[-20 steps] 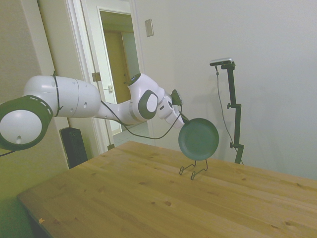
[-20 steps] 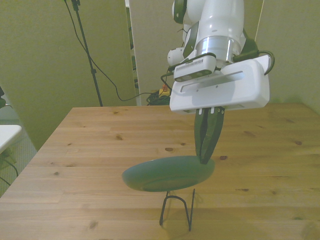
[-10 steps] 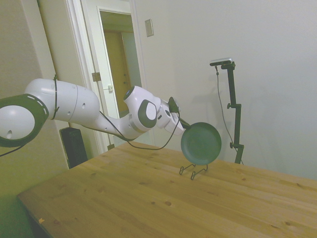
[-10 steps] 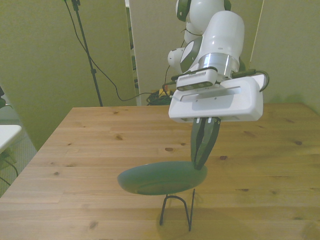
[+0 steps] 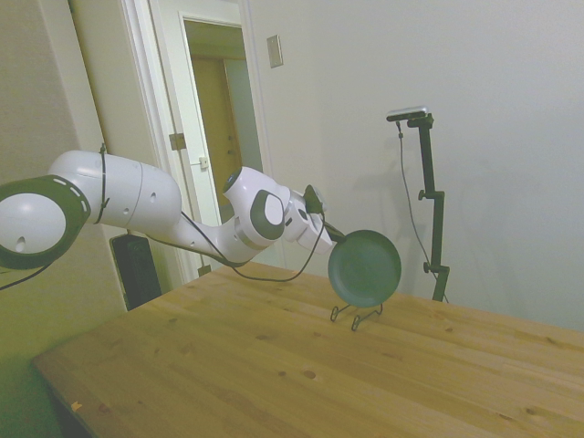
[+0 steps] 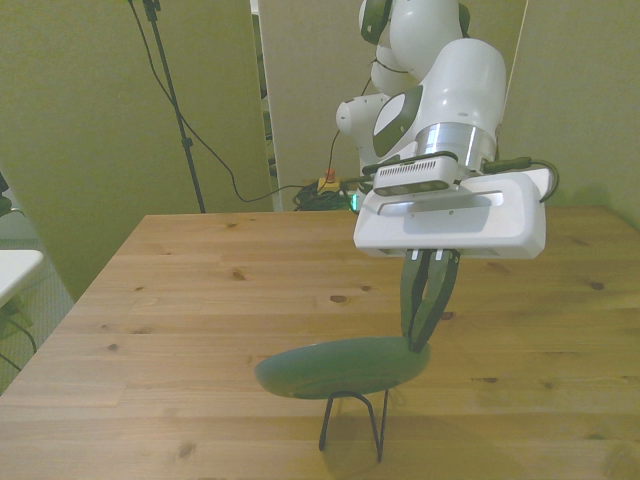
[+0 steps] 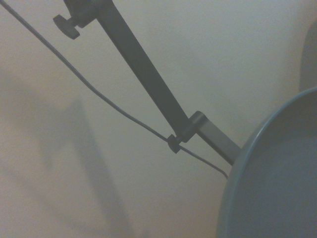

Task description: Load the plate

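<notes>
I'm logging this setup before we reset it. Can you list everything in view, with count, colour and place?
Plate: one, dark green, held by its rim with its lower edge on the wire stand.
Wire stand: one, thin black, on the table near the front view's lower edge, under the plate.
Table: one, light wooden planks, carrying the stand.
Doorway: one, white frame, behind the arm in the side view.
Arm: one, white, reaching in over the table.
Gripper: one, dark fingers, shut on the plate's rim.

I can read no text, label, brand or number anywhere; any marking on the arm seems too blurred to read.
</notes>
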